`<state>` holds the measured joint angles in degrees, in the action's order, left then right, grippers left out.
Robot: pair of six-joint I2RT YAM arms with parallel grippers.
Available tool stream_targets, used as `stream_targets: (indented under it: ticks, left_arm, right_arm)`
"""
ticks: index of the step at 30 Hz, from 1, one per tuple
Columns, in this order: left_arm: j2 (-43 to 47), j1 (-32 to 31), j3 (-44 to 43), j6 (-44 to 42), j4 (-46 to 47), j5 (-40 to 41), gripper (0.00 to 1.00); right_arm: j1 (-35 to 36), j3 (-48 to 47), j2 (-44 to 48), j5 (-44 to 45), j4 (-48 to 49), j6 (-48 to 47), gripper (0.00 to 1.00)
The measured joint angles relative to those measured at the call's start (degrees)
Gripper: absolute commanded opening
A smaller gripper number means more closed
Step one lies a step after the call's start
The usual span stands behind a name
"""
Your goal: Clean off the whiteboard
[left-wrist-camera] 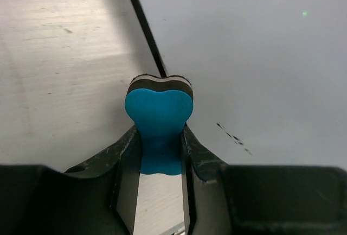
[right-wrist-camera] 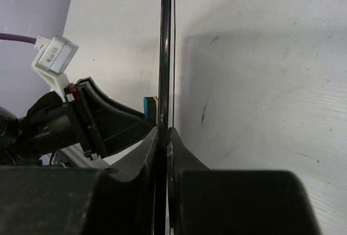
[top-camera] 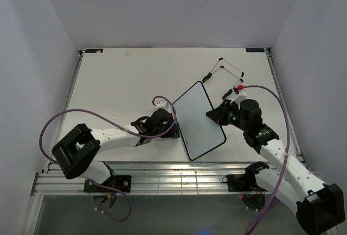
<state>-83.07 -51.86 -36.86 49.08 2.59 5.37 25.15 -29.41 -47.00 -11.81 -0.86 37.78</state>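
The whiteboard [top-camera: 199,120] is a small white board with a thin black frame, held tilted over the table's middle. My right gripper [top-camera: 214,114] is shut on its right edge; in the right wrist view the board shows edge-on [right-wrist-camera: 165,56] between the fingers. My left gripper [top-camera: 174,129] is shut on a blue heart-shaped eraser [left-wrist-camera: 159,110] with a dark felt layer, which touches the board's left frame. A few small black marks [left-wrist-camera: 233,136] remain on the board surface [left-wrist-camera: 255,56] to the eraser's right. The eraser also shows in the right wrist view [right-wrist-camera: 149,108].
A white wire stand [top-camera: 225,73] with black tips stands at the back right of the table. The table's metal rail [top-camera: 162,183] runs along the near edge. Purple cables loop from both arms.
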Motion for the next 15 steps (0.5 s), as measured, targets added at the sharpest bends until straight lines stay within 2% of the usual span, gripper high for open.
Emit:
stream_targets:
  ticks: [5,15]
  left_arm:
    - [-3.7,0.3,-2.6,0.0,-4.4,3.8,0.00]
    - [-6.1,0.4,-3.2,-7.4,0.0,2.3,0.00]
  right_arm:
    - [-0.5,-0.8,-1.2,-2.7,1.0,-0.9,0.08]
    - [-1.5,-1.3,-3.4,-5.6,1.0,-2.1,0.08]
